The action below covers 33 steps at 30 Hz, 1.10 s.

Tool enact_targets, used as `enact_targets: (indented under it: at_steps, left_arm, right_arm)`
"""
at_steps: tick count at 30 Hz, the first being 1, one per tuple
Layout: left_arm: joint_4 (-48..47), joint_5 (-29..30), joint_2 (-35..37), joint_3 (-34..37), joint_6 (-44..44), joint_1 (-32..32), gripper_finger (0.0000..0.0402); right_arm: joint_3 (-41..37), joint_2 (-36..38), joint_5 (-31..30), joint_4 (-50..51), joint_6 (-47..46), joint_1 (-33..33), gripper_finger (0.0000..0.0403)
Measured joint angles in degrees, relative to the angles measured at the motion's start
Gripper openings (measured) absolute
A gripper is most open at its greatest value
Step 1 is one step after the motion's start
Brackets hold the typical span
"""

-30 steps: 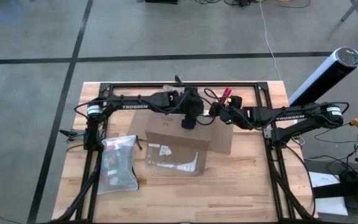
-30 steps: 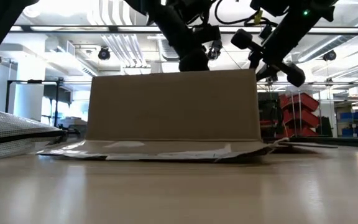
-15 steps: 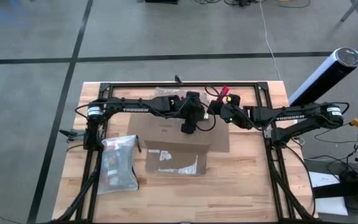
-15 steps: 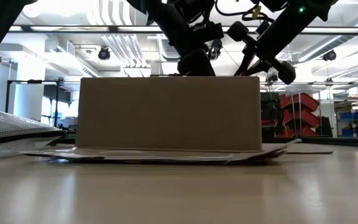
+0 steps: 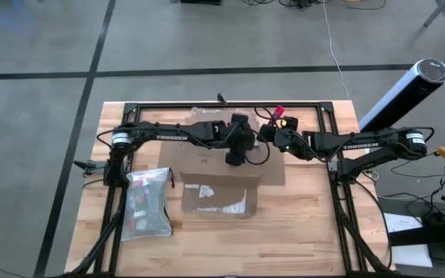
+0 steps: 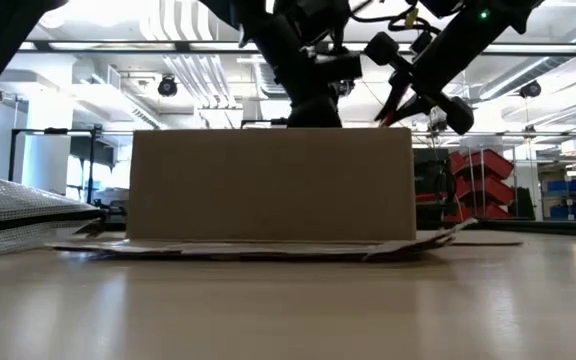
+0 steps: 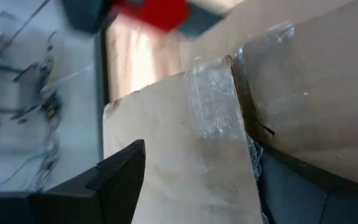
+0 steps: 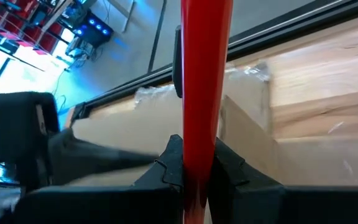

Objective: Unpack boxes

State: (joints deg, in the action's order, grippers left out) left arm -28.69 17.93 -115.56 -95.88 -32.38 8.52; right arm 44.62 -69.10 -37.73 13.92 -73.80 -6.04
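The brown cardboard box (image 5: 216, 181) stands mid-table, with its taped, labelled flaps spread flat at its base (image 6: 268, 250). My left gripper (image 5: 236, 157) reaches in from the left over the box's far top edge. It is open, and a taped flap (image 7: 191, 155) fills the gap between its fingers. My right gripper (image 5: 273, 133) hovers by the box's far right corner, shut on a red utility knife (image 5: 279, 114). My left gripper comes slanting down from the far left at the taped flap (image 7: 213, 106). One finger (image 7: 114, 183) overlaps the flap's edge. I cannot tell whether the fingers press on the flap or only stand beside it. My right gripper pinches the red knife's handle (image 8: 199, 146) between its two fingers. The handle runs on forward past the fingertips. The knife is lifted clear, above the box's far right corner (image 6: 400, 105).
A translucent zip pouch (image 5: 147, 202) lies at the near left of the wooden table (image 5: 307, 224). A black frame (image 5: 222, 106) borders the work area. A silver cylinder (image 5: 404, 94) stands past the table's far right corner. There is open tabletop near and right of the box.
The box has settled and squared up. Its top edge is lower in the low view, and its slant in the high view is gone. My left gripper has sunk slightly with it, still open. My right gripper has kept hold of the knife.
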Motion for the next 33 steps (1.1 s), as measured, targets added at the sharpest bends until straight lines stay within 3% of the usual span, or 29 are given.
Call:
enact_targets:
  at_steps: [4,10,13,19,21,33]
  left_arm:
    - [-0.40,6.27,-1.21,0.00,0.21,0.03,0.0274]
    - [0.88,8.34,-1.26,0.10,1.81,0.15,0.0260]
    - [1.31,8.48,-1.26,0.13,1.81,0.13,0.0208]
    - [1.29,8.11,-1.26,0.13,1.61,0.00,0.0050]
    - [1.20,8.11,-1.26,0.13,1.80,0.00,0.0015]
    - [-1.14,7.43,-1.26,0.24,3.84,0.09,0.0001]
  right_arm:
    - [-0.02,0.00,-1.81,3.53,-2.67,0.11,0.0015]
    - [-0.02,-0.17,-4.03,2.97,-4.22,0.05,0.0015]
    - [-0.02,-0.77,-4.39,2.86,-4.27,-0.39,0.0015]
    - [-0.02,-3.42,-5.86,0.87,-4.06,-1.48,0.0015]
    - [-0.02,-4.43,-5.77,-1.01,-3.39,-1.81,0.0015]
    - [-0.05,-8.28,-8.49,-6.04,-2.22,-2.19,0.0015]
